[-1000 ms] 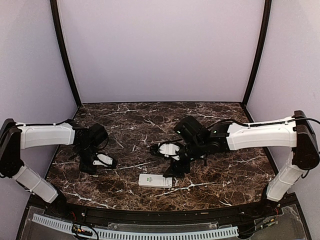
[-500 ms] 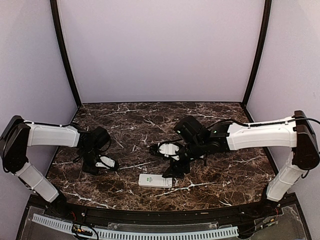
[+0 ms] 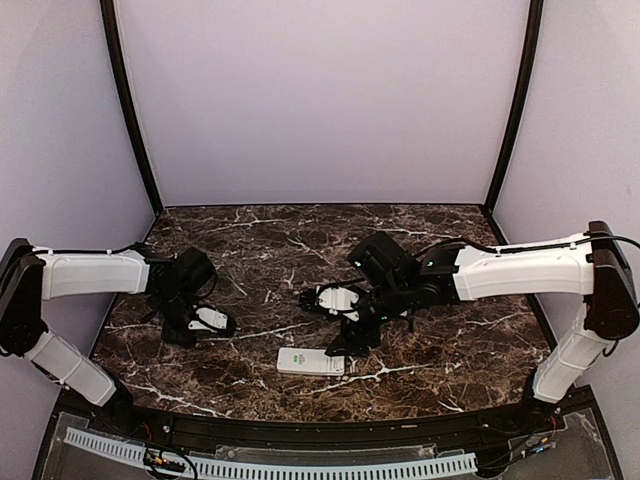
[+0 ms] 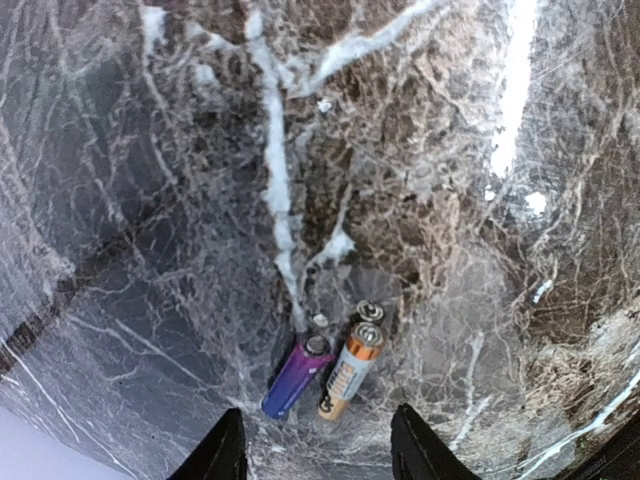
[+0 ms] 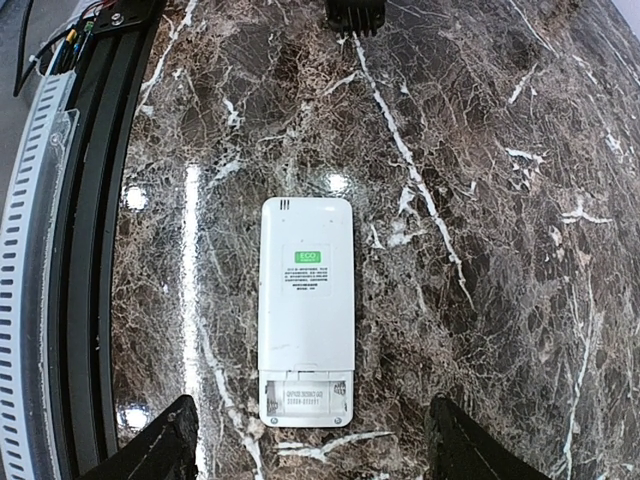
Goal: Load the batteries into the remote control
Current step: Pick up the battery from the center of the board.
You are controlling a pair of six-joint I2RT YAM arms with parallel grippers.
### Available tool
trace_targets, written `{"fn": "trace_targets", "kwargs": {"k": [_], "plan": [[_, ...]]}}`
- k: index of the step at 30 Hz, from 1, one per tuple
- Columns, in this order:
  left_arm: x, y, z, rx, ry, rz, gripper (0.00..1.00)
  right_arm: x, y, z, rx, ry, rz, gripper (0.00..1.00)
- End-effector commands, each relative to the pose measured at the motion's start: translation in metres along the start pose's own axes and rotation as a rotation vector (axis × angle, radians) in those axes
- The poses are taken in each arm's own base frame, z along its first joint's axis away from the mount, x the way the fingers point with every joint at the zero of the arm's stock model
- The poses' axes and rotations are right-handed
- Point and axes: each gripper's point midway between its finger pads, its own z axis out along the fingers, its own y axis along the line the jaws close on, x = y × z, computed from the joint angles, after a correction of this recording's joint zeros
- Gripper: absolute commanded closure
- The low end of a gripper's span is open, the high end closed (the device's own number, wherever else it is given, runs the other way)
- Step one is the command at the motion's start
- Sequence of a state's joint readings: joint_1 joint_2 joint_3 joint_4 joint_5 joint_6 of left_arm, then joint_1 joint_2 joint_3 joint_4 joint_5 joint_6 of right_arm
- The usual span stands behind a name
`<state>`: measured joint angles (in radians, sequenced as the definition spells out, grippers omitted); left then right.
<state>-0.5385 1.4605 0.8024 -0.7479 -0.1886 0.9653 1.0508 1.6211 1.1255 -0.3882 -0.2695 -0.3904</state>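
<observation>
The remote control (image 5: 305,300) lies back-up on the dark marble table (image 5: 500,180), at the lower centre of the overhead view. In the right wrist view its long axis runs from top to bottom of the frame. The uncovered battery compartment (image 5: 305,398) is at the bottom end, nearest the right gripper (image 5: 315,445), whose fingers are spread wide on either side with nothing between them. The batteries (image 4: 325,372), one purple and one gold, are seen at the lower centre of the left wrist view. They are laid side by side, with their long axes slanted from lower left to upper right. They lie just ahead of the left gripper (image 4: 318,445), which is partly spread and empty, its gap wider than the pair. The left arm is judged the nearer to the batteries, so a pickup by it is expected first, with the fingers closed across one cell's short axis. The compartment is only slightly right of centre in the overhead view.
</observation>
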Motion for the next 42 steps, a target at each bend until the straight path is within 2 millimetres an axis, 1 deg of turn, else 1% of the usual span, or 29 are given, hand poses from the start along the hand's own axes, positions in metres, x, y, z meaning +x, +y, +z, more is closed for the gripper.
{"fn": "trace_targets", "kwargs": {"k": [1,5,10,15,19,24,28,32,36,39,42], "plan": [[0.002,-0.009,-0.019,0.019,-0.047,-0.05,0.5,-0.005,-0.003,-0.001,-0.001,-0.008,0.003,0.25],[0.002,-0.017,-0.018,0.015,-0.073,-0.04,0.51,-0.005,-0.003,0.0,-0.003,-0.004,0.005,0.25],[-0.007,-0.024,-0.025,0.038,-0.145,-0.051,0.63,-0.005,-0.002,0.0,-0.006,-0.002,0.009,0.25],[-0.007,-0.025,-0.017,0.052,-0.122,-0.027,0.67,-0.005,-0.003,0.001,-0.005,0.002,0.007,0.25],[-0.007,-0.023,-0.005,0.073,-0.082,-0.017,0.71,-0.004,-0.003,0.0,-0.005,0.003,0.008,0.25],[-0.007,-0.021,0.001,0.109,-0.039,-0.034,0.73,-0.003,-0.003,-0.001,-0.002,0.005,0.01,0.25],[-0.003,-0.027,0.005,0.108,-0.035,-0.022,0.73,-0.003,-0.002,-0.001,-0.003,0.002,0.008,0.25],[-0.004,-0.027,0.006,0.107,-0.039,-0.028,0.73,-0.003,-0.003,0.0,-0.002,0.003,0.007,0.25],[-0.004,-0.031,0.007,0.128,-0.038,-0.039,0.74,-0.001,-0.003,0.0,0.002,0.006,0.005,0.25],[-0.001,-0.036,0.009,0.138,-0.031,-0.043,0.78,-0.001,-0.003,0.0,0.004,0.006,0.006,0.25],[0.001,-0.039,0.01,0.152,-0.02,-0.059,0.78,-0.001,-0.004,0.0,0.01,0.007,0.005,0.25]]}}
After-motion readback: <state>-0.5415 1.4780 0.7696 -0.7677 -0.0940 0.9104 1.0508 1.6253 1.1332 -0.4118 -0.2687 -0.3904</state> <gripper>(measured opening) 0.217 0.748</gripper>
